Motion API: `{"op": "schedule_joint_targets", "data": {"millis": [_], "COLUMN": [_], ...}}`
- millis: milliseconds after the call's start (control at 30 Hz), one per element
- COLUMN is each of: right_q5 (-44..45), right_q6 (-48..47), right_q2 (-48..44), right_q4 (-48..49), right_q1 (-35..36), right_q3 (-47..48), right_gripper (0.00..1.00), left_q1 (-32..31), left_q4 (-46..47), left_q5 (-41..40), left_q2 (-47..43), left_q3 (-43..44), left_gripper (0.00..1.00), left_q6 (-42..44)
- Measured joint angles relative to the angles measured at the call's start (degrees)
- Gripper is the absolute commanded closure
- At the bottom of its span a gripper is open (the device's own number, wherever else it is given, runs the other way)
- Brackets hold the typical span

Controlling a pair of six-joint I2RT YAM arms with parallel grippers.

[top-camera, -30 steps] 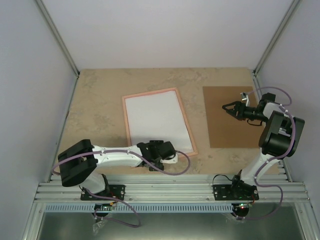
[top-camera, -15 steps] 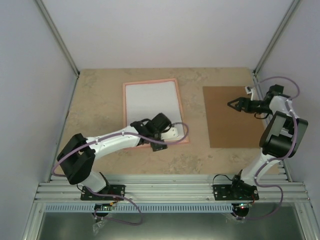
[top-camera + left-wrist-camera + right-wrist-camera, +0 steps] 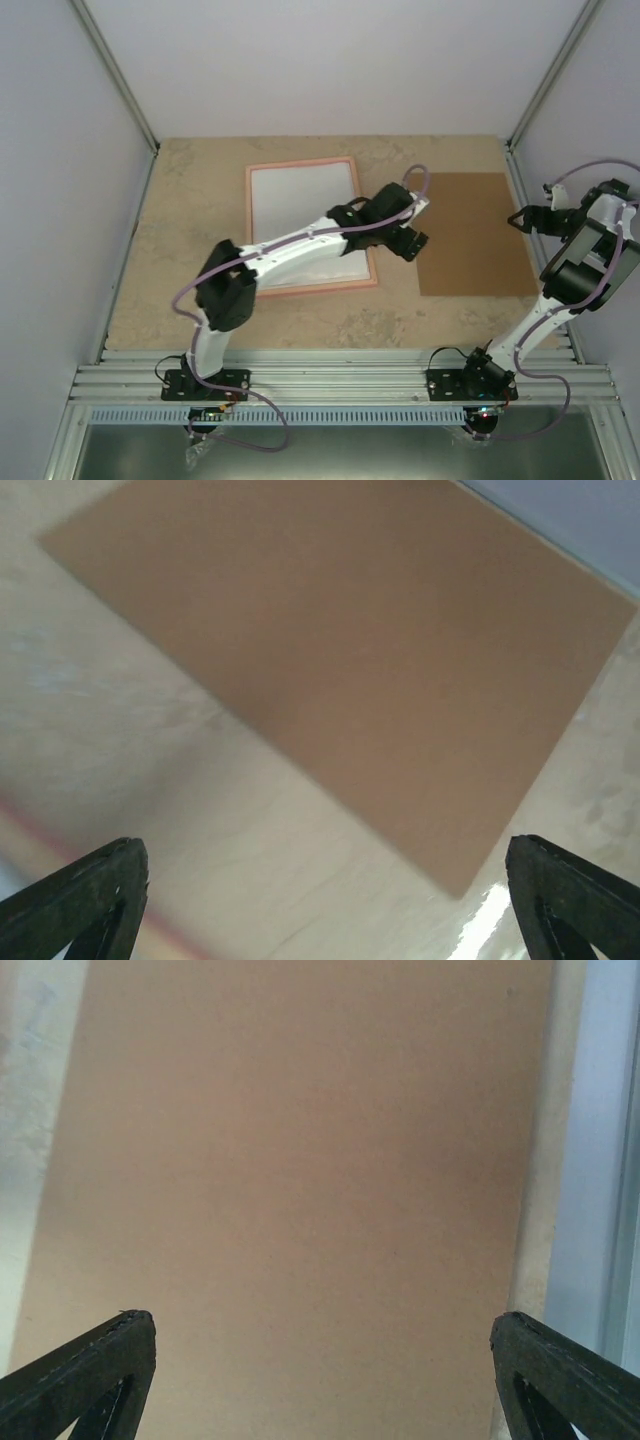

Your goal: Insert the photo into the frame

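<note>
Left gripper (image 3: 414, 243) hangs between the pink frame (image 3: 300, 162) and the brown photo sheet (image 3: 470, 240), just at the sheet's left edge. Its fingers (image 3: 88, 892) are spread wide, w/ nothing betw. them.

At the left of it the frame's white inside lies empty, and the left arm crosses its near right part. The photo is prob. very light, thin and floppy. It should slide easy on a smooth top and crease if pinched hard, so I would take it gently at a free edge or corner. The frame looks thin, flat and stiffer.

Photo sheet lies flat, apart from the frame. Right gripper (image 3: 521, 220) hovers at the sheet's right edge, fingers (image 3: 90, 1365) also wide apart, empty.

Table (image 3: 180, 220) is beige, marble-like, flat. Pale walls (image 3: 300, 70) close three sides, and metal rails (image 3: 330, 384) run along the near edge. Room for both arms seems enough.
</note>
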Motion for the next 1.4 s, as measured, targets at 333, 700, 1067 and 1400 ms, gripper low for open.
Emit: {"op": "schedule_joint_targets", "data": {"millis": [333, 700, 1067, 1400], "right_q5": [8.48, 18.88, 21.38, 21.09], "right_q6": [-0.35, -0.55, 0.04, 0.63], "right_q2": [2.95, 3.91, 1.25, -1.66], "right_q4": [4.26, 11.08, 14.34, 14.53], "right_q1": [0.39, 1.99, 4.17, 5.77], "right_q3": [-3.26, -8.98, -11.74, -12.50], "right_gripper": [0.10, 0.10, 0.11, 0.12], "left_q1": [-2.84, 0.55, 0.66, 0.87], "left_q4": [3.72, 7.21, 8.98, 9.77], "left_q5": [5.66, 7.89, 8.07, 8.07], "left_q2": [16.52, 23.98, 24.44, 24.46], "left_q3": [8.61, 11.43, 11.41, 11.41], "left_gripper": [0.00, 0.00, 0.01, 0.01], "left_q6": [-22.71, -39.91, -43.47, -44.26]}}
